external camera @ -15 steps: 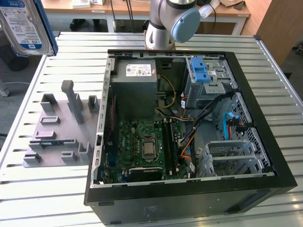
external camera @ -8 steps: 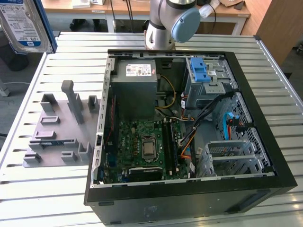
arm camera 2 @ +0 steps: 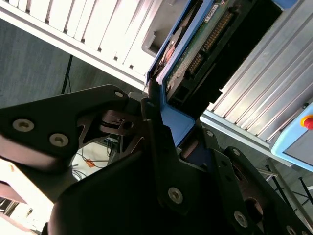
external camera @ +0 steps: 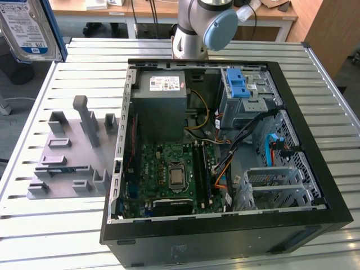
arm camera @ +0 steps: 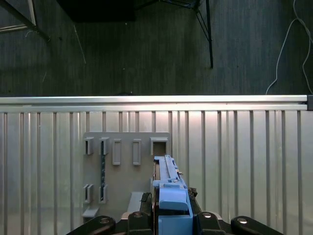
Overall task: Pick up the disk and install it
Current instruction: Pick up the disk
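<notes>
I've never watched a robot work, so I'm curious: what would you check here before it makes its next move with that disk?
1. Disk gripped: ok, gripper shut on its blue frame.
2. Disk lifted off the grey holder: ok.
3. Computer case open: ok.
4. Cage with blue latch empty: cannot tell.
5. Black cables away from that cage: not ok, they run close by it.
</notes>
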Available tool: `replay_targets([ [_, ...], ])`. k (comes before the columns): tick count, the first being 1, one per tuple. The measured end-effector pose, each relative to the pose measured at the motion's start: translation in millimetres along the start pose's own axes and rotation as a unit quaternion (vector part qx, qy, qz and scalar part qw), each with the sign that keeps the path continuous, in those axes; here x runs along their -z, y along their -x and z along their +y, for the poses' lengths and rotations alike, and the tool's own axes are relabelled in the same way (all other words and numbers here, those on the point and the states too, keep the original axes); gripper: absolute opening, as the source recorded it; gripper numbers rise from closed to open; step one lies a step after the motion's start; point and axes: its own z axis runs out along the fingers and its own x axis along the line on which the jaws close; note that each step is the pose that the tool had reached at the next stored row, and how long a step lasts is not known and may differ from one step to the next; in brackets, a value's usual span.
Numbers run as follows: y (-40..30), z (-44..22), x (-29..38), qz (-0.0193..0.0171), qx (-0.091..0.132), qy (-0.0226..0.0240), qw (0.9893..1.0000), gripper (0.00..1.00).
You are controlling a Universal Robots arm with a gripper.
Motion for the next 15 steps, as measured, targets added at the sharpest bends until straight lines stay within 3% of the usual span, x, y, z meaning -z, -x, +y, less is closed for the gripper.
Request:
replay_targets([
  [5,-0.5,-1.1,0.1,0.0000,0.000,0.0000,1.0000,0.36],
  [15,-5.6,-12.3,0.2,0.0000,0.000,0.0000,1.0000,0.36],
])
